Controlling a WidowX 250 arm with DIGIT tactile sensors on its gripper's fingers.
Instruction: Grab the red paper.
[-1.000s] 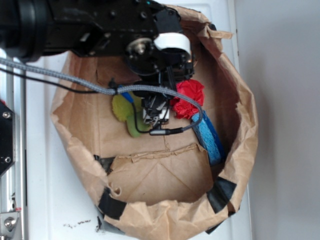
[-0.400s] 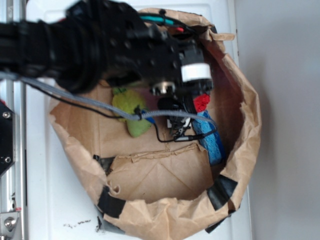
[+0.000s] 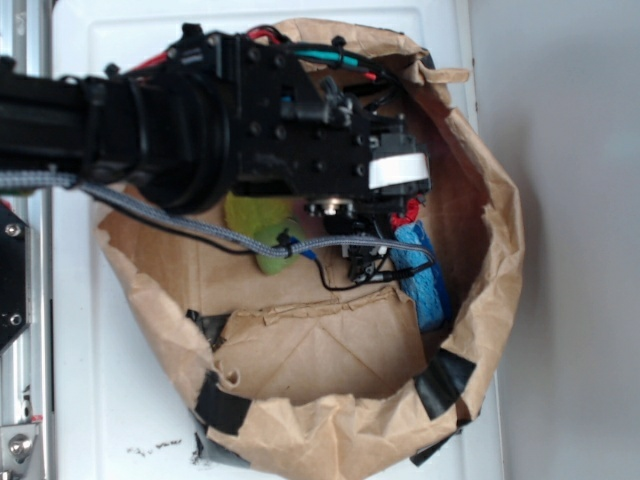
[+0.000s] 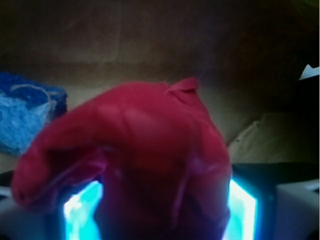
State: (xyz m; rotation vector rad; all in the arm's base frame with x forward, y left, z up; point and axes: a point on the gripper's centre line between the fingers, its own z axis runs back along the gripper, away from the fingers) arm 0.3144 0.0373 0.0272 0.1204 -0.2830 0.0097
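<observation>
Wrist view shows the red paper [image 4: 135,160] filling the space between the gripper [image 4: 160,210] fingers; whether they have clamped it is unclear, so closing and lifting may remain.

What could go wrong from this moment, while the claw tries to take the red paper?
1. The red paper is thin and crumpled; the claw may pinch only a fold, which could slip out.
2. The blue sponge lies close beside it and could get pushed.
3. The arm hides the paper from the exterior view.
</observation>
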